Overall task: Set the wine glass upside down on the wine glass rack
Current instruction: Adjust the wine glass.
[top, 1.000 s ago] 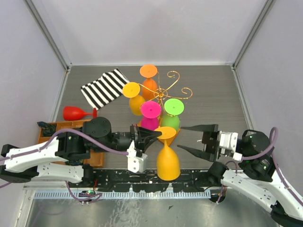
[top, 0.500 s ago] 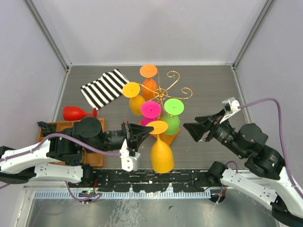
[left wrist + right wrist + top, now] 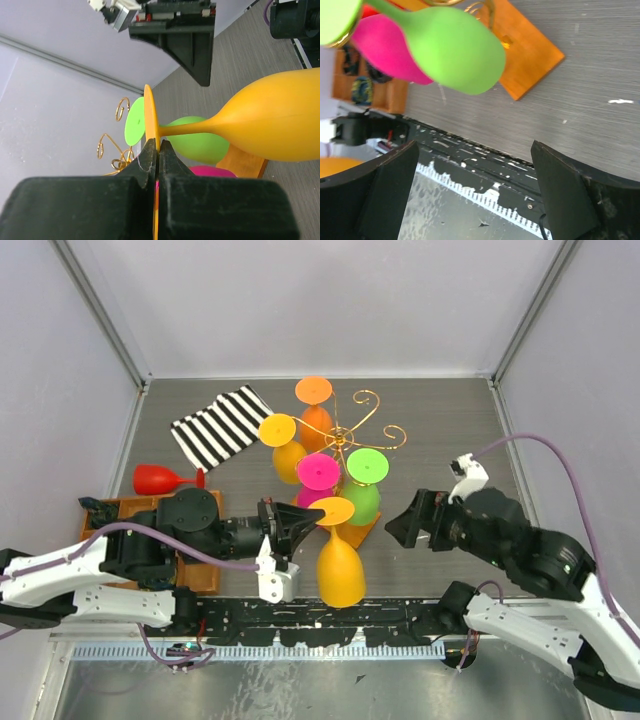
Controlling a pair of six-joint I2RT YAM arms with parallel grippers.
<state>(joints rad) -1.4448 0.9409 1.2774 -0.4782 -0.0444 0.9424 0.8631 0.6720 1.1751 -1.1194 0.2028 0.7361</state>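
Grey table (image 3: 450, 430): striped cloth (image 3: 218, 425), red glass (image 3: 160, 479) on side, wine glass rack (image 3: 342, 430), wooden tray (image 3: 135, 506).

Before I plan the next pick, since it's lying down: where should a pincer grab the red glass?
By its thin stem, coming from straight above with the jaws closing across it. The red glass lies on its side on the table, bowl to the left and foot to the right, so the stem is exposed. The round bowl would probably slip.

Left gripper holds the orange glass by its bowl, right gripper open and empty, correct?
No. The left gripper holds the orange glass by its foot, not its bowl; the left wrist view shows it. Right gripper open and empty.
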